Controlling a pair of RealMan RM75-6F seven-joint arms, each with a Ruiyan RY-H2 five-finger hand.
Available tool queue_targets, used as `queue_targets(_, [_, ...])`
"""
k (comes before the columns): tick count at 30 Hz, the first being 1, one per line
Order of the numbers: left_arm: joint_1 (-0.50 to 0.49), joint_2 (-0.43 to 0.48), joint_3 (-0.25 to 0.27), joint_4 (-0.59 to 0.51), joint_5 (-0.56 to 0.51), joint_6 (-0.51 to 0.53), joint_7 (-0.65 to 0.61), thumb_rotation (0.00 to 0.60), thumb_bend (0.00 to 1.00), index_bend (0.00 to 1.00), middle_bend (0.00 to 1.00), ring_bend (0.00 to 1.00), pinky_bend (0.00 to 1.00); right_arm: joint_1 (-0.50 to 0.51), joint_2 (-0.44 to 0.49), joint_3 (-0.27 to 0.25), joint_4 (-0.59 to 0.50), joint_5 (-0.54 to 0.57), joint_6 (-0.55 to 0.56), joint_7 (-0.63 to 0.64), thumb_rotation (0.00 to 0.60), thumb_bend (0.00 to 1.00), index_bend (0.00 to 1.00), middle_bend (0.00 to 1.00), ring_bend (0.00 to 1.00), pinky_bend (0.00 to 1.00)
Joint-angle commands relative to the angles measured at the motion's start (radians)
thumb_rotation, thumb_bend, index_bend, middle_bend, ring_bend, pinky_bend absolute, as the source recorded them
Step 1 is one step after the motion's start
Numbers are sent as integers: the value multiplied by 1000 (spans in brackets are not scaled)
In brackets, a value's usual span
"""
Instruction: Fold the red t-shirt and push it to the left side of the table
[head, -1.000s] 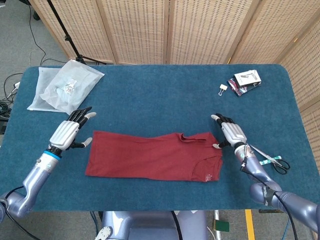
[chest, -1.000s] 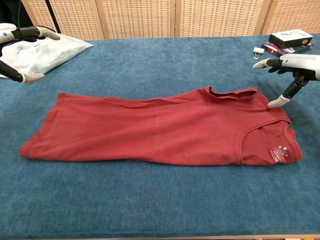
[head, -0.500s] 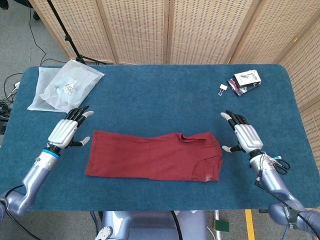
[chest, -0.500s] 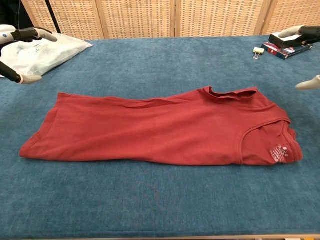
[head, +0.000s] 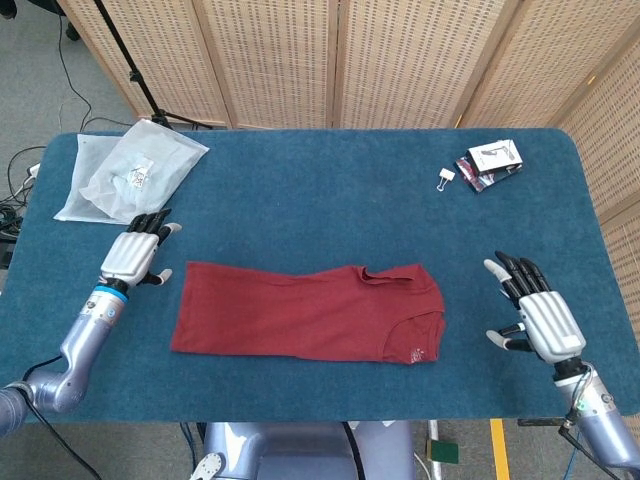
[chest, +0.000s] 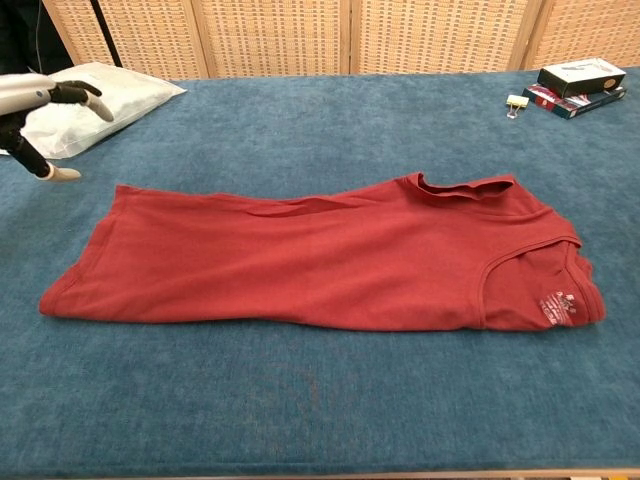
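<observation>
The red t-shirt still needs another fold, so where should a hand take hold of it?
Probably the hem end of the red cotton t-shirt, approached from the left by the left hand. It lies as a long flat strip, so that short end can lift over rightward.

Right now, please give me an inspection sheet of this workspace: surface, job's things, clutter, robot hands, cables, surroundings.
Surface: table with blue cloth cover, flat.
Job's things: red t-shirt lies folded lengthwise at the centre front, collar to the right; no robot hand touches it.
Clutter: plastic bag at back left; binder clip and small boxes at back right.
Robot hands: left robot hand open, beside the shirt's left end; right robot hand open, well apart from the shirt.
Cables: wires on the floor to the left.
Surroundings: folding screen behind the table.
</observation>
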Motion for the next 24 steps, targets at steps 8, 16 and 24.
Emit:
queue_targets(8, [-40,-90,-21,43,-135,-43,102,600,298,295,0,0,0,-55,1,-32,26,-69,77,4,600,0,0,0,0,0])
queue_targets(16, [-56,-150,-22,89,-154,-59,110,600,304,344,0,0,0,-54,-4,-26,35,-67,63,8,600,0,0,0,0,0])
queue_targets(24, [-69,-182,-25,122,-187,-78,129,600,309,390,0,0,0,-56,-5,-17,39,-60,62,18,600,0,0,0,0,0])
